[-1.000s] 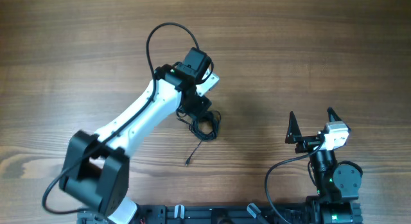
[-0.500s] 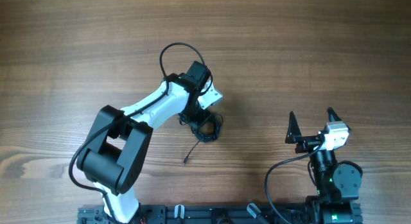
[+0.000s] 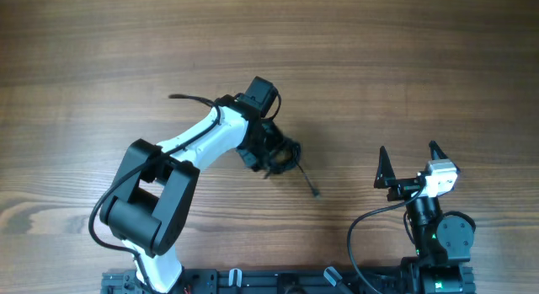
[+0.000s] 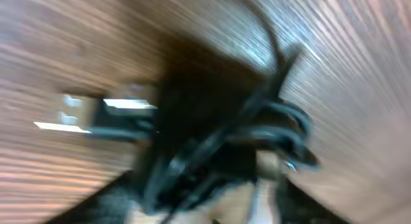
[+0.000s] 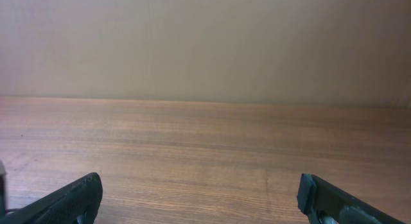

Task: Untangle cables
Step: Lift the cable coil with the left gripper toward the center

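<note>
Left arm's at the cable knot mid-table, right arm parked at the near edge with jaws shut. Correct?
No. The right gripper has its jaws wide open and empty; the right wrist view shows it. The rest holds: the left arm is at the cables mid-table.

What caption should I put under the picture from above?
Left gripper down at a knot of thin black cables on a wooden table, right gripper open aside.

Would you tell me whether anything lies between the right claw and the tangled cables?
Nothing visible does: only bare table separates the open right claw from the cables, with one loose strand trailing toward it.
</note>
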### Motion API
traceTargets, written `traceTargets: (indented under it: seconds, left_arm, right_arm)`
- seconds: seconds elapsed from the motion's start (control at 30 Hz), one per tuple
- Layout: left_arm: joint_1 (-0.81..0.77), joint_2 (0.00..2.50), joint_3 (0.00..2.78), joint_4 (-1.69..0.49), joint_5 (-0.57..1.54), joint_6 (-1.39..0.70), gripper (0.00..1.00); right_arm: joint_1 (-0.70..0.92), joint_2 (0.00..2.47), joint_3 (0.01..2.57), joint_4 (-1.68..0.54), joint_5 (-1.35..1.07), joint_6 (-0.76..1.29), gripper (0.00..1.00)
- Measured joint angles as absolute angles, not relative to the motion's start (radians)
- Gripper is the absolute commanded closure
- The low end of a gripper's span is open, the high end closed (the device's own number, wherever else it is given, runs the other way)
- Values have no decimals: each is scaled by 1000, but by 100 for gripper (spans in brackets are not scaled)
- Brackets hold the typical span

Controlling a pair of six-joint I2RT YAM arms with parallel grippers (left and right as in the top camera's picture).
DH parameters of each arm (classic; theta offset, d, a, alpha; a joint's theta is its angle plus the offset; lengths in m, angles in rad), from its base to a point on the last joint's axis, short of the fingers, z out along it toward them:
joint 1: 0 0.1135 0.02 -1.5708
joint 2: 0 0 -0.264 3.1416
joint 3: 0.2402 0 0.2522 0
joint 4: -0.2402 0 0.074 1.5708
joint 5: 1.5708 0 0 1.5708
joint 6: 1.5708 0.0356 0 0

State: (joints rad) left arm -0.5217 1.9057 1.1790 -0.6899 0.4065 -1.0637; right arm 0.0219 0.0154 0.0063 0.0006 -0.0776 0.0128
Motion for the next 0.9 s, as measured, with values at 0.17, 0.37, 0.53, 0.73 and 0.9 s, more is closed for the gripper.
traceTargets:
  seconds: [0.17,0.37,0.53,0.73,0.9]
  left_arm:
    - [-498,1871,1181,-695,468,-907,3]
    - [-470,1697,1189,-681,248,-487,14]
    - [-470,1689,1194,-657,151,-157,52]
    - [-470,1762,1186,-761,127,-315,48]
    - [-499,1764,1174,-774,128,-628,51]
  right_arm:
    - [22,15,6,1,-78,13,0]
    - [22,15,6,1,-78,13,0]
    - [22,15,6,1,-78,13,0]
    - [22,15,6,1,-78,13,0]
    - [22,15,6,1,-78,13,0]
